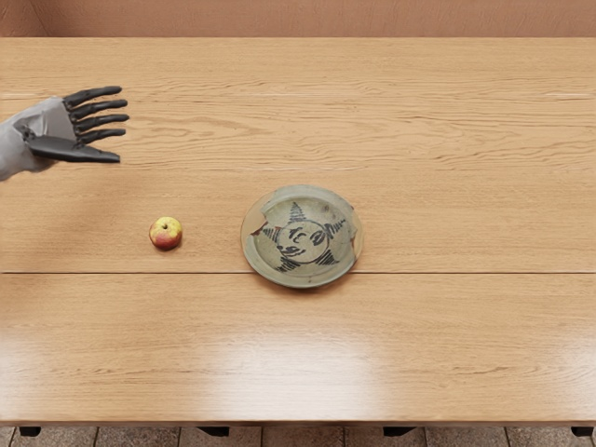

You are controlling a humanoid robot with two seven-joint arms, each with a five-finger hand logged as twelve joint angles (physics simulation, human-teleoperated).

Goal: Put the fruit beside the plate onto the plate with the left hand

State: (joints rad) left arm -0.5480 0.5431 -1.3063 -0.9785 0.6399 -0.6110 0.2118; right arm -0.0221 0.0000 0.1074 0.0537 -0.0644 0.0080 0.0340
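A small red and yellow apple (166,233) lies on the wooden table, a short way left of a grey-green plate (345,219) with a dark painted figure. The plate holds nothing. My left hand (93,126) comes in from the left edge and hovers above the table, up and to the left of the apple. Its dark fingers (101,105) are spread and point right, holding nothing. The right arm is out of view.
The table's front edge (298,421) runs along the bottom, with floor tiles below it. A wall (298,17) borders the table at the back.
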